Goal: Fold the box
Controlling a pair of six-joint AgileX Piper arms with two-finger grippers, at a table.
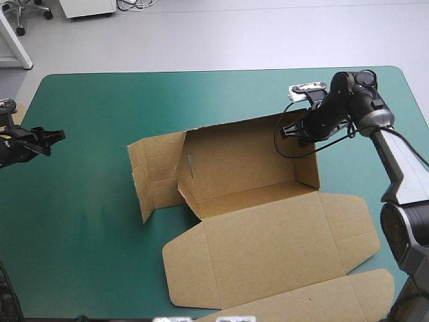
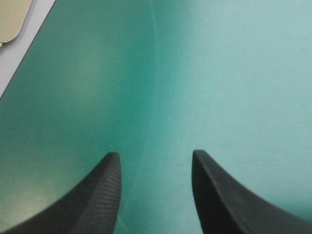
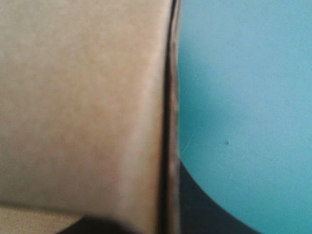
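the black fingers of the right gripper sit on either side of a raised brown wall, all but shut with the board edge running up between them, so they appear to pinch it. one side of that edge shows the wall's face, the other bare teal-green cover. from above, this grip lies at the far right corner of the box, near the top of the wall.

the box stands at the middle of the table, half formed. its far wall and right wall are up. the left end leans outward with its panels not tucked. the lid lies flat toward the near edge.

the left gripper hangs well apart from the box, near the table's left edge. its fingers are about half open over bare cover with nothing between them. a piece of spare board shows beyond that edge.

the step in hand seems to be setting the right corner. doing it well likely means a grip low enough to steer the wall without creasing it, and a slow inward push so the tray does not skid. the free left gripper would be best brought to the loose left end to brace it.
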